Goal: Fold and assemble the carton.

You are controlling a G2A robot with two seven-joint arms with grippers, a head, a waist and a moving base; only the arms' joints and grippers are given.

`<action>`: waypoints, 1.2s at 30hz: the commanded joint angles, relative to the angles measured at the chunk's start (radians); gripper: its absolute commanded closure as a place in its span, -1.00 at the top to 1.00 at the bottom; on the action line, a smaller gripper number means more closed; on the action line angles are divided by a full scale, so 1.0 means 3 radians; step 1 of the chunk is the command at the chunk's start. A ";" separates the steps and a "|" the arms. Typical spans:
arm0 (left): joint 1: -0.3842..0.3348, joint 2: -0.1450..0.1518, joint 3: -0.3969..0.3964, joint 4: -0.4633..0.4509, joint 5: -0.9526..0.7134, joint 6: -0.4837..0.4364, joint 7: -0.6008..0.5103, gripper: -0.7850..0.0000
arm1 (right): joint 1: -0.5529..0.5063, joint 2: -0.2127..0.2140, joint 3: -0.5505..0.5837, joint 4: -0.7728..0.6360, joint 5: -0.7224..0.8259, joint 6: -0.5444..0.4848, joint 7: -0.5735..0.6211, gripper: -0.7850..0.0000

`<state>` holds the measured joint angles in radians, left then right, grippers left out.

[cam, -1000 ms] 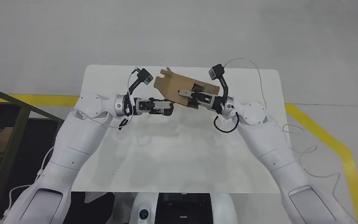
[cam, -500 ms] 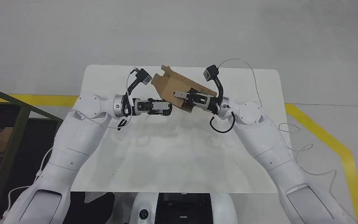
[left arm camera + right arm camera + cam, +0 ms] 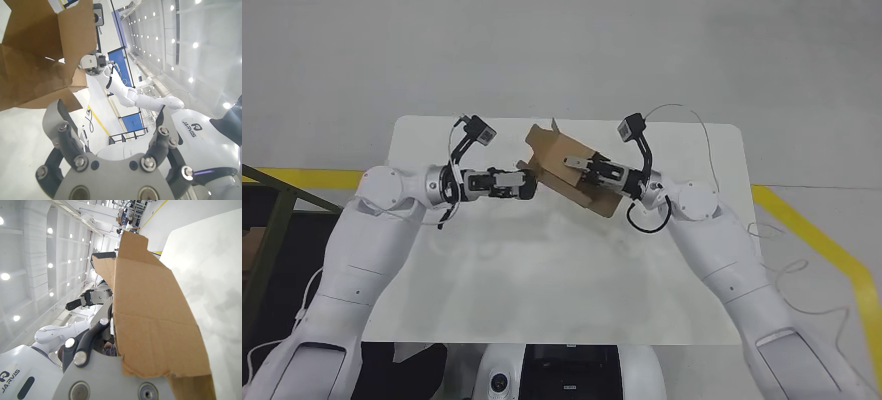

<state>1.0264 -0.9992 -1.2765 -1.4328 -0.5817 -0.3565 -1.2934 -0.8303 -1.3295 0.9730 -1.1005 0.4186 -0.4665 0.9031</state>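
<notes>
Now: robot holding a half-folded cardboard carton over a white table

The right gripper (image 3: 584, 169) is clamping one wall of the brown carton (image 3: 552, 150), holding it tilted above the far middle of the table (image 3: 492, 280). The carton's flaps are hanging open and uneven. The left gripper (image 3: 527, 185) is hovering just beside the carton's end, its two fingers spread wide with nothing between them. From the left wrist, one loose flap of the carton (image 3: 34, 56) is sitting close to one finger of that gripper (image 3: 111, 108); whether they are touching cannot be told.
</notes>
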 commanded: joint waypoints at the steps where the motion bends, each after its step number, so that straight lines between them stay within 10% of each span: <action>1: 0.0031 0.0012 -0.0059 -0.0009 -0.0026 -0.0010 -0.0022 1.00 | 0.0000 0.0004 0.0021 0.0012 0.0005 0.0002 0.0025 -1.00; 19: 0.0168 0.0054 -0.0413 0.0175 -0.0024 -0.0955 0.0387 1.00 | 0.0019 0.0102 0.0117 -0.0019 -0.0237 0.0035 0.0789 -1.00; 36: 0.0166 0.0066 -0.0361 0.0210 0.0012 -0.1038 0.0470 1.00 | -0.0029 0.0145 0.0190 -0.0080 -0.0342 0.0057 0.0799 -1.00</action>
<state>1.0763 -0.9793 -1.3847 -1.3698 -0.5782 -0.6679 -1.1523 -0.8389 -1.2860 1.0300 -1.1245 0.3158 -0.4496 1.1429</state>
